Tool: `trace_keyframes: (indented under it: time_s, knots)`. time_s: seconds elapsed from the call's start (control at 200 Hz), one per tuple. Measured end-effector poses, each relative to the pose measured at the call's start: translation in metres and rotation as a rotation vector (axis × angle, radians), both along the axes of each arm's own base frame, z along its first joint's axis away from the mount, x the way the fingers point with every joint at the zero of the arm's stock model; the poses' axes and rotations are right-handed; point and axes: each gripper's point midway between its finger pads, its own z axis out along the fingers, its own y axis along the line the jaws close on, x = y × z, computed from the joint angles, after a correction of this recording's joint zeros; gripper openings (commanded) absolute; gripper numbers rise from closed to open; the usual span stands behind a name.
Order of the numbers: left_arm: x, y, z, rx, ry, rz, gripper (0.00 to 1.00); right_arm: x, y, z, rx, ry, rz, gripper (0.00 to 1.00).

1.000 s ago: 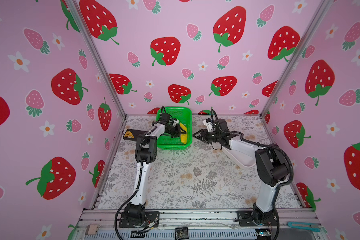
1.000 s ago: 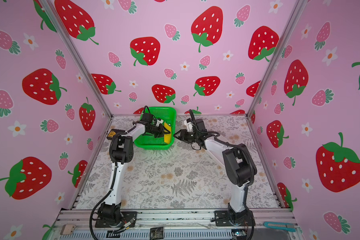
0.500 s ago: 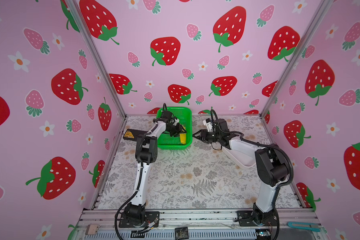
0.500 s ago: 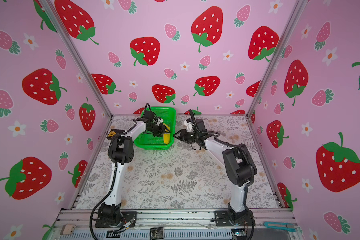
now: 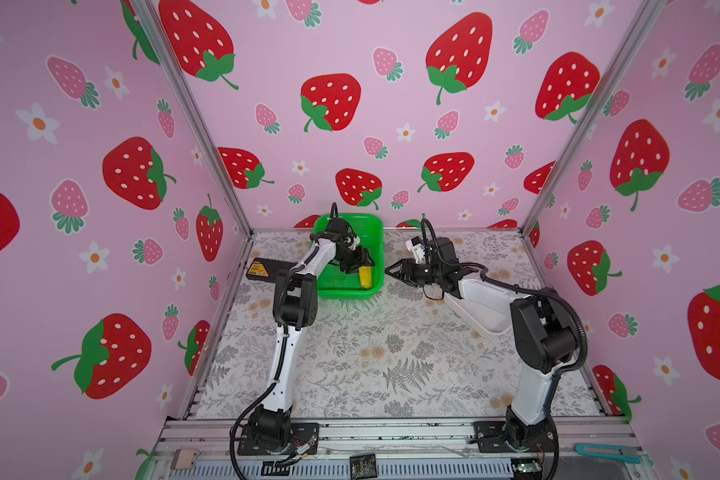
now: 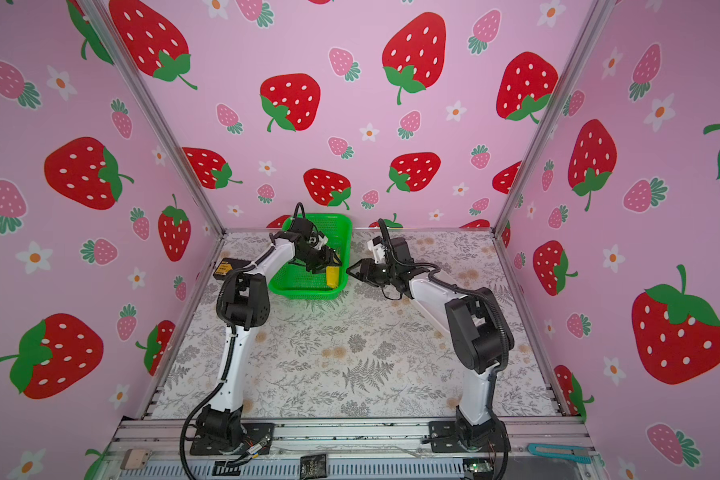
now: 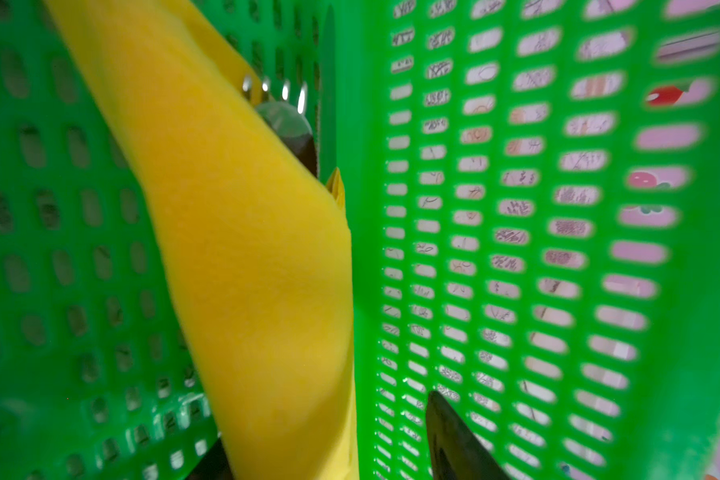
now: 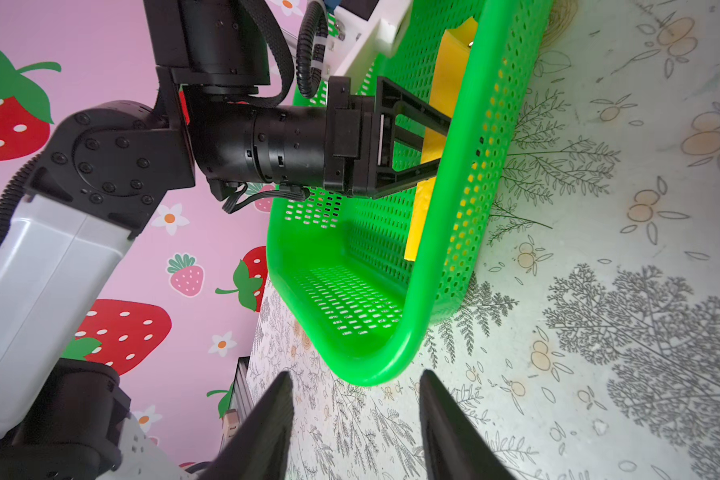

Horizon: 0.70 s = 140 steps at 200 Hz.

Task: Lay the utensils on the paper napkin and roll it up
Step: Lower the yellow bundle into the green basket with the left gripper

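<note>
Paper napkin (image 7: 246, 249) lies rolled in green basket (image 8: 391, 361), left end effector (image 8: 440, 145) and right end effector (image 8: 356, 376) released.

1. Stretches the left arm (image 5: 285, 332) far toward the back, elbow raised, forearm sloping onward from it.
2. Tips the left gripper (image 8: 441, 145) downward past the wrist, jaws spread wide.
3. Folds the right arm (image 5: 537, 332) at a high elbow, forearm running back and toward the middle.
4. Holds the right gripper (image 5: 393, 272) high and roughly level, aimed toward the left arm's side, jaws parted, empty.
</note>
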Motion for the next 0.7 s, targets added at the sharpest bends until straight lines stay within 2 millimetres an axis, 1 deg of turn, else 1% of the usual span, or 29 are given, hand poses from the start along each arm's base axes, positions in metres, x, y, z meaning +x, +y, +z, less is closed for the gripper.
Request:
trace_keyframes:
  time_s: [0.07,0.125,0.445,0.49,0.545,0.64,0.7]
  knots:
    - [0.0,0.004,0.002,0.02,-0.005,0.007,0.72,0.0,0.0,0.003,0.003,-0.004,0.001,0.51]
    - [0.001,0.009,0.004,0.04,-0.012,0.014,0.76,-0.001,0.0,0.005,0.006,-0.008,0.001,0.51]
    - [0.002,0.025,0.006,0.127,-0.036,0.044,0.76,-0.002,-0.001,0.009,0.01,-0.014,0.003,0.51]
    - [-0.001,0.029,0.009,0.144,-0.037,0.053,0.75,-0.003,-0.001,0.009,0.01,-0.013,0.003,0.51]
    - [-0.005,0.033,0.016,0.159,-0.043,0.063,0.71,-0.003,-0.001,0.009,0.01,-0.013,0.003,0.51]
    - [0.0,0.037,0.033,0.159,-0.084,0.081,0.61,-0.003,-0.001,0.008,0.009,-0.012,0.003,0.51]
    - [0.003,0.036,0.038,0.15,-0.097,0.088,0.55,-0.003,-0.001,0.008,0.009,-0.012,0.003,0.51]
